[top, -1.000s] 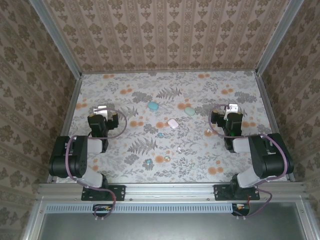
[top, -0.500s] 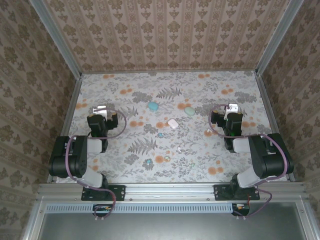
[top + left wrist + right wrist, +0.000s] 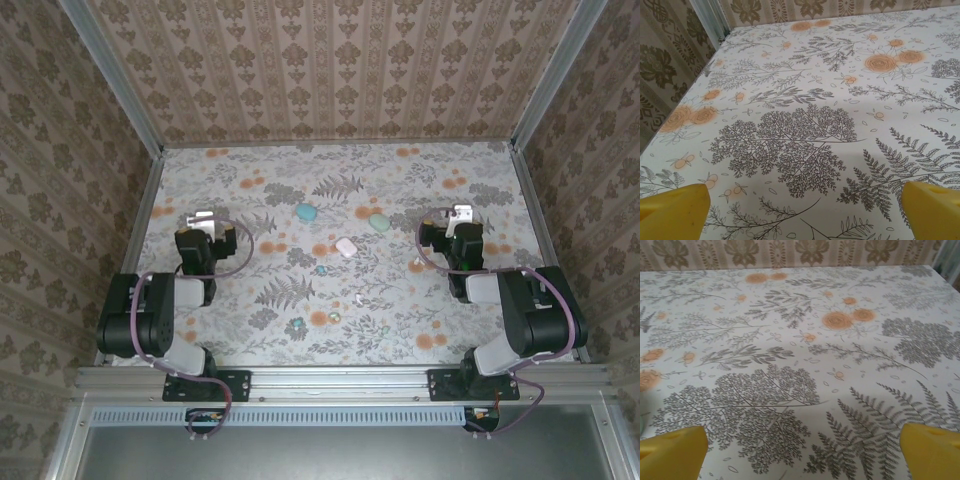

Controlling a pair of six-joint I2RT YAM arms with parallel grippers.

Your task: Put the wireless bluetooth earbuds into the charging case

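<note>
Left gripper (image 3: 203,218) and right gripper (image 3: 459,213): jaws fully apart, holding nothing. The right gripper has edged slightly leftward; the left is unmoved. Earbuds (image 3: 321,269) lie scattered mid-table, near the charging cases (image 3: 346,247). Judgement: approach barely begun.

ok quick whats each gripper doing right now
left gripper: open, holding nothing
right gripper: open, holding nothing

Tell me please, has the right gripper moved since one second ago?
Yes, slightly: the right gripper has shifted a little to the left, away from the table's right rail.
</note>
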